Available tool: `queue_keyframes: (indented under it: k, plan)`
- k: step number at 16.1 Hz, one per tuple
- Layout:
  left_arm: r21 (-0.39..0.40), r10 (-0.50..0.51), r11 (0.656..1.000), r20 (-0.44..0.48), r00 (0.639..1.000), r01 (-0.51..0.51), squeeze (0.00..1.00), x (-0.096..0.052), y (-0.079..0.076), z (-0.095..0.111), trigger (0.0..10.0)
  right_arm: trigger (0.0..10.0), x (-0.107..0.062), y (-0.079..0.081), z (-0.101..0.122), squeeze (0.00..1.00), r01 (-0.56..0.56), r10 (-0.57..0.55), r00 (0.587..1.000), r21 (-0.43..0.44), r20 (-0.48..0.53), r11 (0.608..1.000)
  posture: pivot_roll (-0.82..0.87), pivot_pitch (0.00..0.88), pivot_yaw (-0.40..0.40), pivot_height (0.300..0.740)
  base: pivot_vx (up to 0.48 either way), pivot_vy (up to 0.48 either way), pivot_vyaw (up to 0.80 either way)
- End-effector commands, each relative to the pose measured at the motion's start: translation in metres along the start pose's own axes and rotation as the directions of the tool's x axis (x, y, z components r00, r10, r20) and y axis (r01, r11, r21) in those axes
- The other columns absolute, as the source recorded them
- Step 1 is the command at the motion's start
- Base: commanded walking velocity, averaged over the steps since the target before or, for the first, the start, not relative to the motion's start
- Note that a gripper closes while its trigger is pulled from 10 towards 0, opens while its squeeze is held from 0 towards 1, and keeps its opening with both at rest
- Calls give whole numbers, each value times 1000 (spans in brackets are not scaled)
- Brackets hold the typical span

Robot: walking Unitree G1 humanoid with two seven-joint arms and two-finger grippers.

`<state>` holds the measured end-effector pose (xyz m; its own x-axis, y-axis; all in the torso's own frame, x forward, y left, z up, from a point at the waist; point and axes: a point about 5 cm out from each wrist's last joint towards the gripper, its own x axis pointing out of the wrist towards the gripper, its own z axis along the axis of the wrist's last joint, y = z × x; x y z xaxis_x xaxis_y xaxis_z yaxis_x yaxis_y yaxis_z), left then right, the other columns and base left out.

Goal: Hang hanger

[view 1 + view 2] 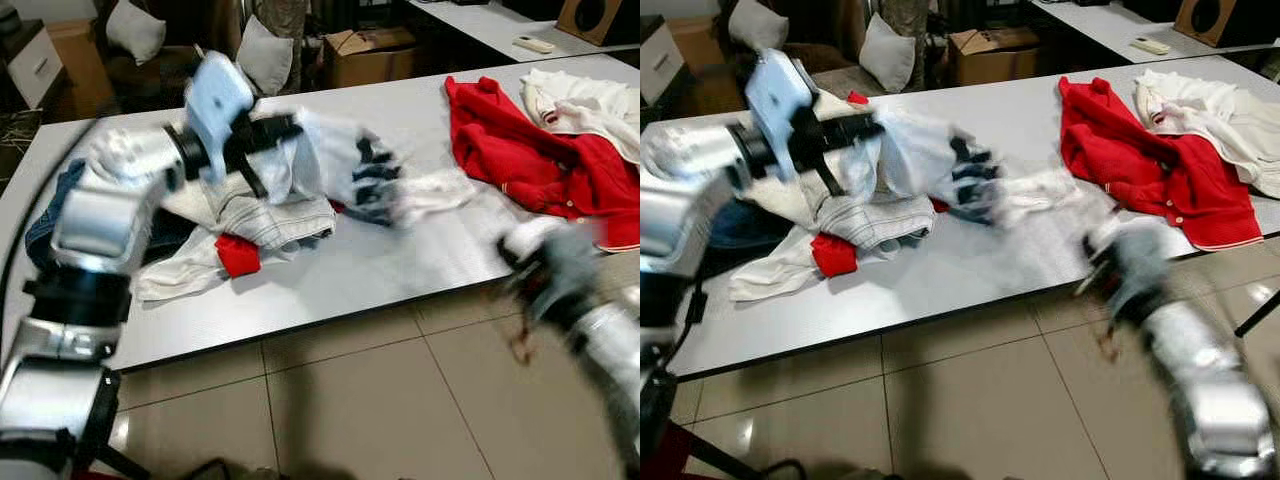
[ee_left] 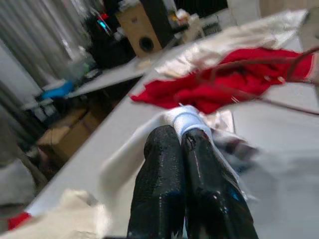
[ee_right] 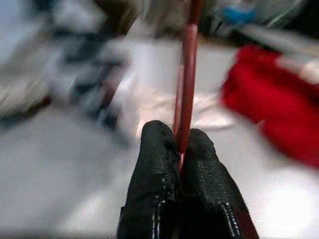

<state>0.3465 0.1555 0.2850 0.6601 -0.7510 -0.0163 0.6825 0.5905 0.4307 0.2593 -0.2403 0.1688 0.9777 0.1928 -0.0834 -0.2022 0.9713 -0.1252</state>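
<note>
Left eye view: blurred. Left arm reaches over the grey table (image 1: 400,270), left gripper (image 1: 285,130) at a white garment (image 1: 330,160) lifted above a heap of clothes (image 1: 240,225). Red jacket (image 1: 530,155) lies further right on the table, cream cloth (image 1: 590,100) beside it. Right arm low at the table's near edge, right gripper (image 1: 525,265) smeared by blur.

Right eye view: same scene. Cardboard box (image 1: 990,50) and cushion (image 1: 885,50) behind the table.

Left wrist view: left gripper's fingers (image 2: 164,169) pressed together, pinching the white garment just past their tips. Thin hanger wire crosses in front of the red jacket.

Right wrist view: right gripper's fingers (image 3: 154,164) squeezed on the red hanger (image 3: 188,74), its rod rising straight up from betw. them, over the table.
</note>
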Motion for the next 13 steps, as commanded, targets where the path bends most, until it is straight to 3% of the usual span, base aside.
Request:
queue_keyframes:
  k: [1,3,4,6,7,8,10,11,13]
  plan:
    - [7,84,996,45,995,-84,0,-6,16,10,0,10000,0,-8,12,0,11,-13,997,24,71,1000,-154,0,71,740,0,0,0]
    - [-76,228,973,155,961,-218,0,-10,35,25,0,10000,1,-14,25,0,14,-19,991,38,132,999,-153,0,69,740,0,0,0]
    - [-111,235,969,136,963,-221,0,-8,34,21,0,10000,-1,-8,22,0,-20,18,993,18,117,1000,-152,0,68,740,0,0,0]
    - [-82,155,985,7,988,-154,0,-3,14,-5,0,10000,-6,11,11,0,-126,125,989,17,84,992,-147,0,67,740,0,0,0]
    - [-102,144,984,-23,989,-146,0,1,4,-17,0,10000,-13,29,9,0,-244,240,967,38,89,969,-147,0,69,740,0,0,0]
    - [-102,144,984,-23,989,-146,0,1,4,-17,0,10000,-13,29,9,0,-244,240,967,38,89,969,-147,0,69,740,0,0,0]
    - [1,169,985,-79,982,-170,0,8,1,-28,0,10000,-34,62,14,0,-483,468,873,102,141,870,-146,0,77,740,0,0,0]
    - [39,205,978,-76,976,-203,0,11,5,-27,0,10000,-40,71,20,0,-547,521,833,132,189,827,-147,0,80,740,0,0,0]
    - [74,256,965,-70,964,-251,0,12,12,-26,0,10000,-46,78,23,0,-607,575,790,150,212,780,-149,0,83,740,0,0,0]
